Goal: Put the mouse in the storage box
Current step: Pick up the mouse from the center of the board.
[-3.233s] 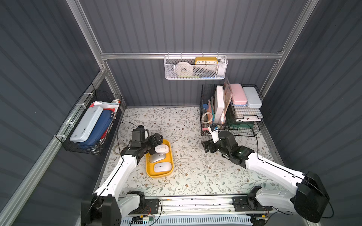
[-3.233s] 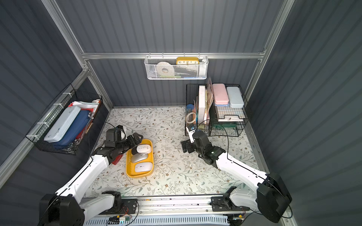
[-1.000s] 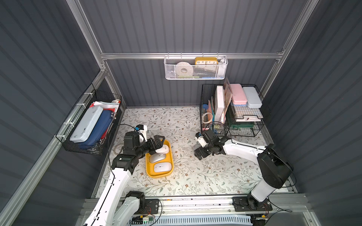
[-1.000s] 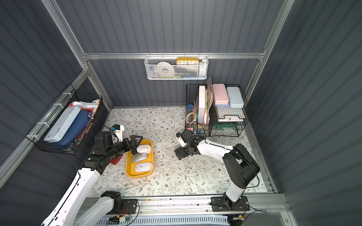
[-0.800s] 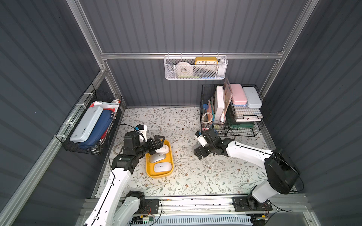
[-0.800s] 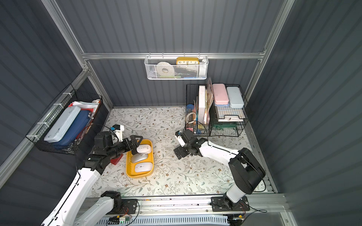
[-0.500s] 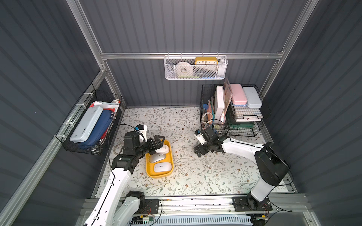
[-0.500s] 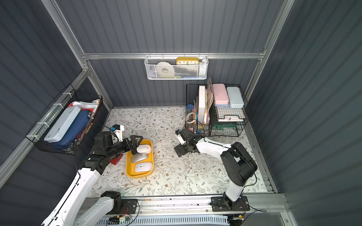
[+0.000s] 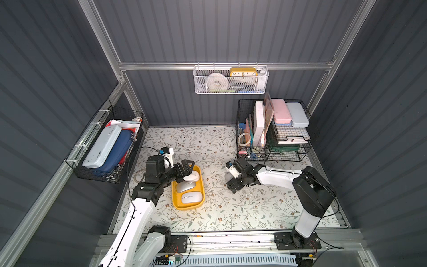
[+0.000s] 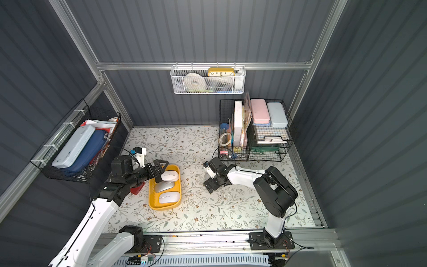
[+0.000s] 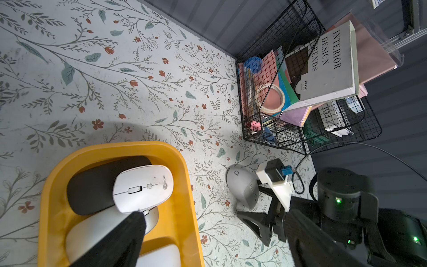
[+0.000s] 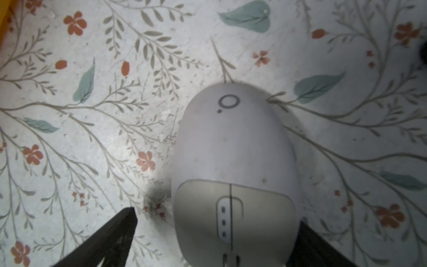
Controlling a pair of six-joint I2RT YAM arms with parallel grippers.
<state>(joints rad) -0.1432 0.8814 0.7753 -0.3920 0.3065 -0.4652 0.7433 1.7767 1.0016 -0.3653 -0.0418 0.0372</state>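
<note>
Grey mouse [image 12: 233, 161] sits flat on the floral mat [image 12: 92, 115], apart from the yellow storage box [image 9: 187, 206] — right gripper [image 12: 216, 222] straddles its button end, jaws wide open, nothing held. Looks light, rigid, smooth-domed plastic (likely slippery), so I'd pinch low across the flanks near mid-length, not the top. Left gripper [image 9: 187, 171] hangs open at the box's far end, beside the white mouse [image 9: 193, 176].
</note>
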